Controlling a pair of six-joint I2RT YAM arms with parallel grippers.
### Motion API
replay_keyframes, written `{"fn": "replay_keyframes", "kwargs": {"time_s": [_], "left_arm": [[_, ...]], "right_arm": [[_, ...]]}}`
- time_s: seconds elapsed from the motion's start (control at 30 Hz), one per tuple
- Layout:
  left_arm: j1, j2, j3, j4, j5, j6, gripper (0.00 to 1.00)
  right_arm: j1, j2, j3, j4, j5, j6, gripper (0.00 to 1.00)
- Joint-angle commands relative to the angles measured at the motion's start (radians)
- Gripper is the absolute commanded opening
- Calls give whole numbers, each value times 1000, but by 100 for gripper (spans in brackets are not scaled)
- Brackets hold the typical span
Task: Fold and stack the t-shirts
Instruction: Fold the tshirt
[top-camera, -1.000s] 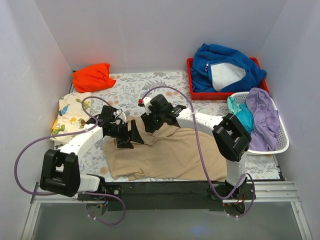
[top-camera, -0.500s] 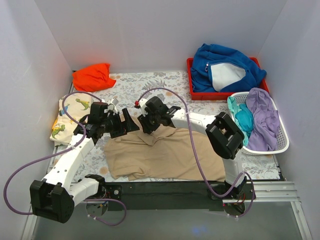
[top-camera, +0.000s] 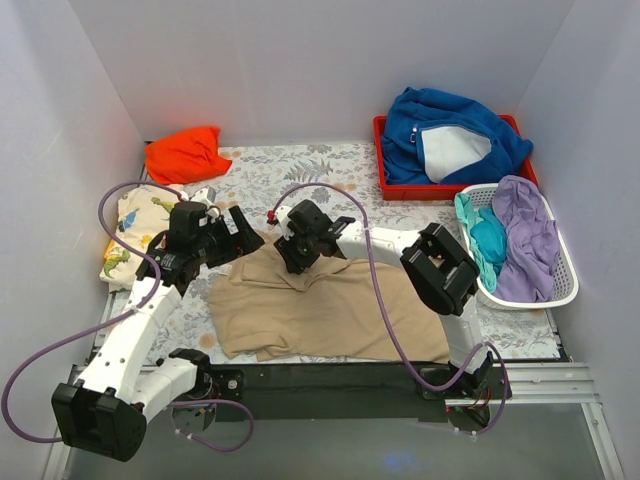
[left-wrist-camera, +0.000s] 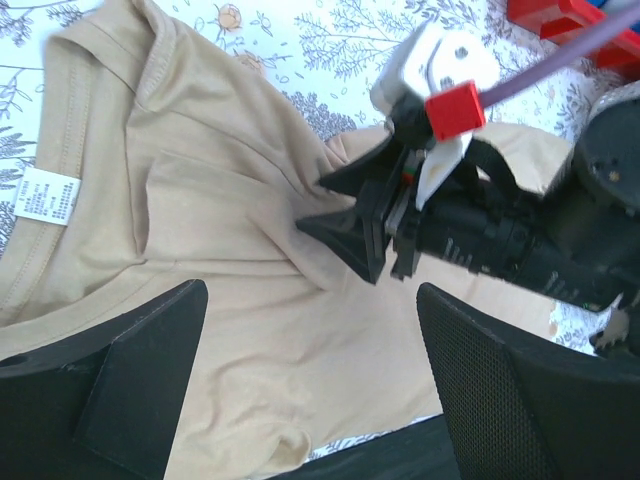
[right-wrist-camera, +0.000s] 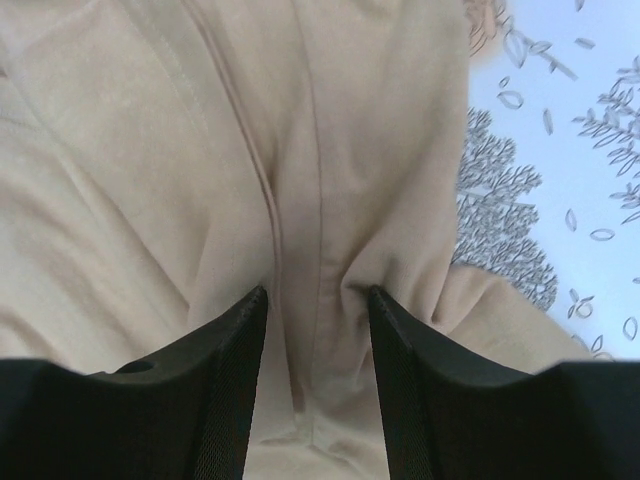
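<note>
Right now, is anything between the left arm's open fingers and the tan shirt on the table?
Only partly. The tan shirt lies bare below the left fingers near its collar. The right fingers are part open around a fold of it straight ahead, so that spot is taken.

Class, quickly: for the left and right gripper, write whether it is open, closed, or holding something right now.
Left gripper: open, holding nothing.
Right gripper: part open around a fold of the tan t-shirt.
</note>
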Motion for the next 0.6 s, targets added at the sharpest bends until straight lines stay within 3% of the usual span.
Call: {"fn": "replay_keyframes", "kwargs": {"time_s": [0.0,0.57], "left_arm": [[-1,-22,33,3,-63,-2,85],[-1,-2,-2,43,-29,-12,85]], "right_arm": [[31,-91,-33,1,-1,-21,53],[73,-168,-76,-25,-15,-25,57]]}}
